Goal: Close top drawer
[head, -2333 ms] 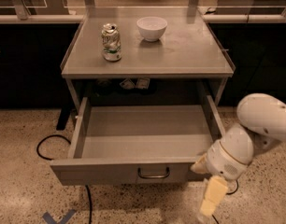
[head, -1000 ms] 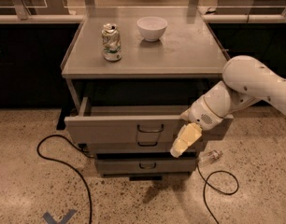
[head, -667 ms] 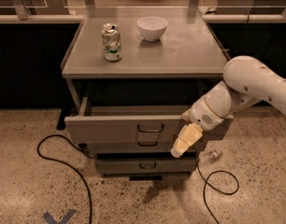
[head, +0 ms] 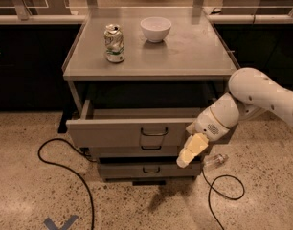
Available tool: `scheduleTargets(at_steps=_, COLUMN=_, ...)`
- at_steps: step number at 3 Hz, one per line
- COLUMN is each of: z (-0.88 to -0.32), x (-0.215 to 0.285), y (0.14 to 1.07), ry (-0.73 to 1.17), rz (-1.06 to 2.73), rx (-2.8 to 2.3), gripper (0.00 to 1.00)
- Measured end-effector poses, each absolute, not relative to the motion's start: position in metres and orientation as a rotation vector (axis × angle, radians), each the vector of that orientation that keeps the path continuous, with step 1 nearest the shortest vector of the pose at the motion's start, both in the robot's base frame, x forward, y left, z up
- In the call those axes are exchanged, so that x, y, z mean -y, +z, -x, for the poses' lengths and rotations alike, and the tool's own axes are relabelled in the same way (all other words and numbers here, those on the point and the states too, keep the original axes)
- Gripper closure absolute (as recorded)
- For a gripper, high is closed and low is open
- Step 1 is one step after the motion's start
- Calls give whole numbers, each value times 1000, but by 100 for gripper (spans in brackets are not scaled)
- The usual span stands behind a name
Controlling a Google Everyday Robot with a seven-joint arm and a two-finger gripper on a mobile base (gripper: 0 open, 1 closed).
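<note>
The top drawer (head: 118, 131) is a wide grey metal drawer with a small dark loop handle (head: 154, 132) at the centre of its flat front. It stands out about halfway from the cabinet, with part of its inside showing. My gripper (head: 190, 151), with pale yellowish fingers (head: 187, 155), is at the right end of the drawer front, pointing down and left, in front of the panel. The white arm (head: 261, 97) reaches in from the right.
Two shorter grey drawers (head: 146, 168) sit below. On the cabinet top (head: 194, 47) stand a crushed can (head: 114, 43) and a white bowl (head: 155, 28). Black cables (head: 65, 169) loop on the speckled floor at both sides. A small clear bottle (head: 216, 161) lies on the floor at the right.
Since 2.3 s ago the top drawer has gone from fully pulled out to about halfway in, with the gripper following it. Over the last second, only the arm and gripper have visibly moved.
</note>
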State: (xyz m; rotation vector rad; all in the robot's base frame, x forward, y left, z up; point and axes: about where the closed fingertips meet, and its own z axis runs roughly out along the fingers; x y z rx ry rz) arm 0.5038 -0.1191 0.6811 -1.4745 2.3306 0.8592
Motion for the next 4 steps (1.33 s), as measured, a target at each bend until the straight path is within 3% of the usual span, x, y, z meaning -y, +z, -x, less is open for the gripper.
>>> scheduleTargets(at_steps=1, z=-545, x=116, y=691, ry=840, rz=1397, rx=-2307, gripper=0)
scheduleTargets(at_steps=4, z=-592, x=109, y=700, ry=839, rz=1300, rx=-2297, gripper=0)
